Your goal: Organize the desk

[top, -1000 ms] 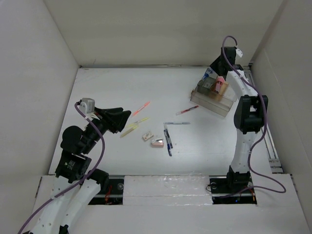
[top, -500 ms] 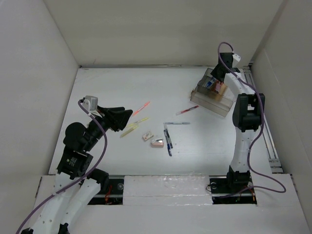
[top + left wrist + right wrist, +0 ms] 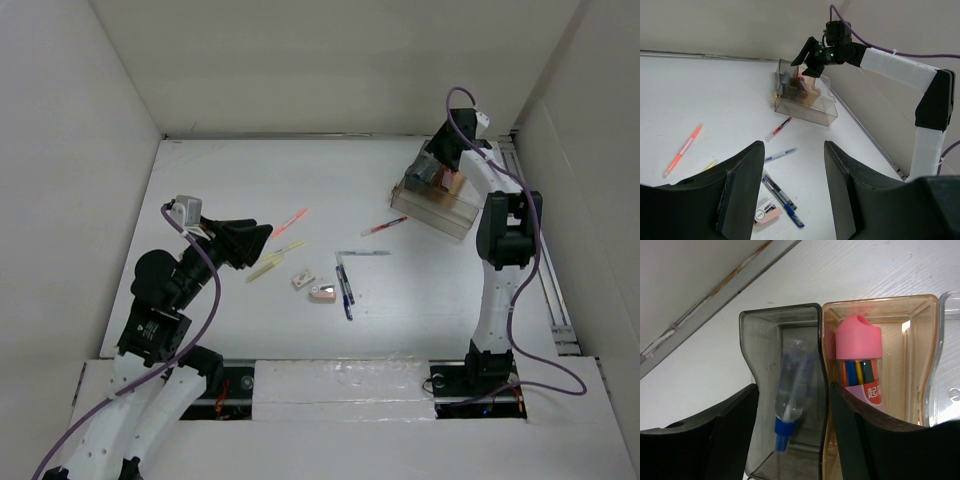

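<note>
White walls box in the desk (image 3: 220, 180), which fills the enclosure's floor, with loose pens (image 3: 345, 285) scattered across its middle. We see the left gripper (image 3: 793, 145) hovering near them, fingers spread with nothing between. At the far right, the right gripper (image 3: 792, 390) hangs over the clear organizer (image 3: 447, 208), fingers parted and gripping nothing. Below them a blue-capped bottle (image 3: 790, 400) lies in the grey compartment (image 3: 760, 340), and a pink-capped tube (image 3: 858, 347) of coloured pens stands in the amber compartment (image 3: 920, 340).
</note>
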Robot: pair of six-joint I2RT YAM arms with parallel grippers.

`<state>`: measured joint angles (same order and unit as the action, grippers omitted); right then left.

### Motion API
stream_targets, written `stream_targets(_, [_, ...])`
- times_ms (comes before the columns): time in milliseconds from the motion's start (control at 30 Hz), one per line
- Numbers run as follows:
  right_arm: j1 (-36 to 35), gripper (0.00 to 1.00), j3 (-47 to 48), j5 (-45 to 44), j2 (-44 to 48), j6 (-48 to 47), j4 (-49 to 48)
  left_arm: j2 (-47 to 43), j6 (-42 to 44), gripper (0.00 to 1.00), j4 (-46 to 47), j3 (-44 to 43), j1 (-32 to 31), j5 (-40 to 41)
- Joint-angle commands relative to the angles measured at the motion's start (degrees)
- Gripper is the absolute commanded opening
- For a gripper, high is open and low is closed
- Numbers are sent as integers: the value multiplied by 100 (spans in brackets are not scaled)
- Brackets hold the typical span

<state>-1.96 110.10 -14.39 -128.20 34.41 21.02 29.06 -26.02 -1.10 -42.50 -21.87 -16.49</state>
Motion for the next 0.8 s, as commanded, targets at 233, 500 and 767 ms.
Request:
stream_targets(233, [-138,24,-1146,954,1507,601,-851,-190,-26,47,312,-39,25,5])
stream_targets(500, [-1700,0,-3730,1115,3878,760,-2223,-234,-26,44,295,-56,25,76])
stream_targets(767, [-3685,7,-5778,692,4883,568,-2294,-348,-8,7,277,-65,25,67])
